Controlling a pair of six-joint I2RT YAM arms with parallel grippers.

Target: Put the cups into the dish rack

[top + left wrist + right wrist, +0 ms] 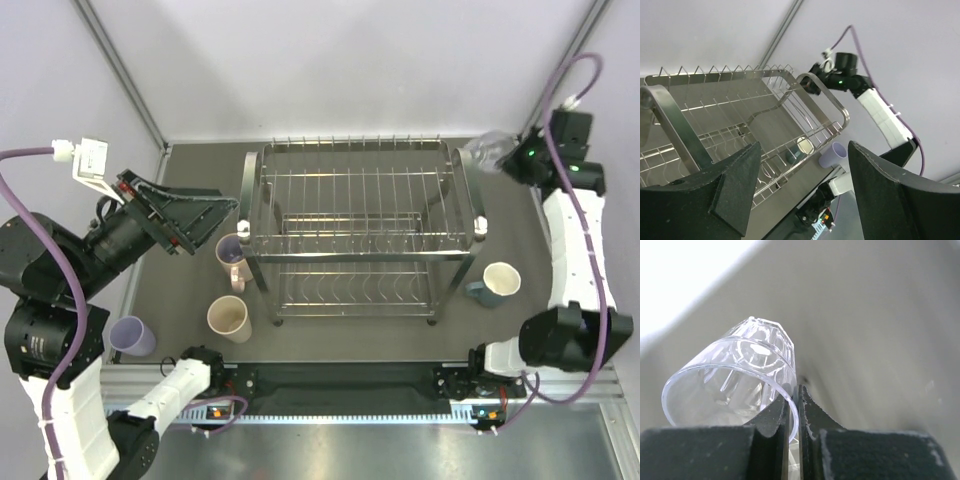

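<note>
The right arm reaches up the right side of the worktop, its tool raised beside the far right corner of the dish rack. The tool is clenched on the clear glass, pinching its wall near the rim; the glass lies tilted on its side in the air, mouth towards the wrist camera, its faceted base pointing away. The left arm bends in from the left, with its tool released and nothing between the fingers, just off the rack's left end. The pink mug, beige tumbler and a lavender tumbler stand left of the rack, the teal mug to its right
</note>
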